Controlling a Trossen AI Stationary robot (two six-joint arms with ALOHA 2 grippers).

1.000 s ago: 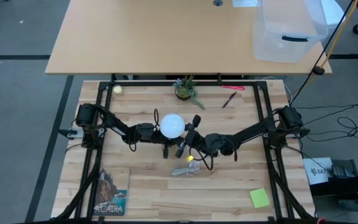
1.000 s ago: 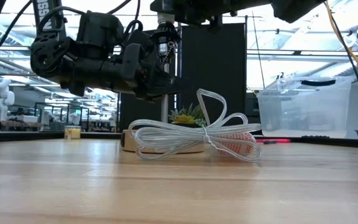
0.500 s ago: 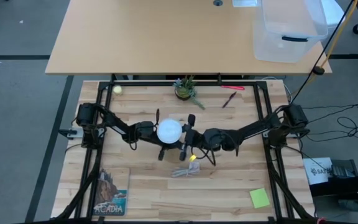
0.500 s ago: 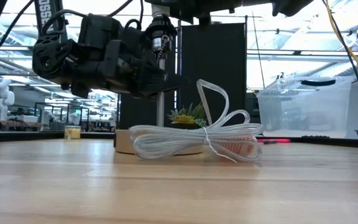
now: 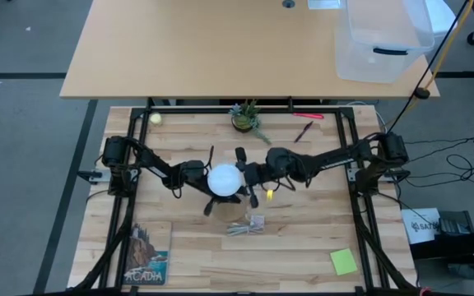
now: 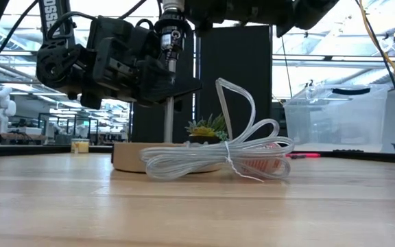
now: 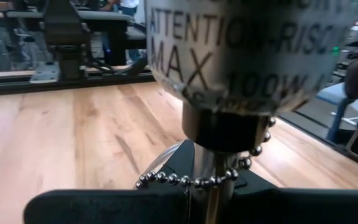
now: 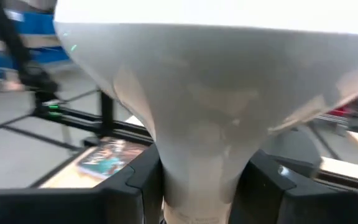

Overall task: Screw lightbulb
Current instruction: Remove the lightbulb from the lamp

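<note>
I've got the lightbulb (image 5: 224, 181) dead centre in the high view, white globe facing up at me. My right gripper (image 5: 241, 175) comes in from the right of the frame, and in its wrist view its dark fingers (image 8: 143, 184) are clamped on either side of the bulb's grey cone. My left gripper (image 5: 203, 178) reaches in from the left; its fingers grip the stem of the lamp stand (image 6: 139, 156) under the socket (image 7: 229, 62). A coiled clear cord (image 6: 214, 159) lies in front of the stand in the low view.
</note>
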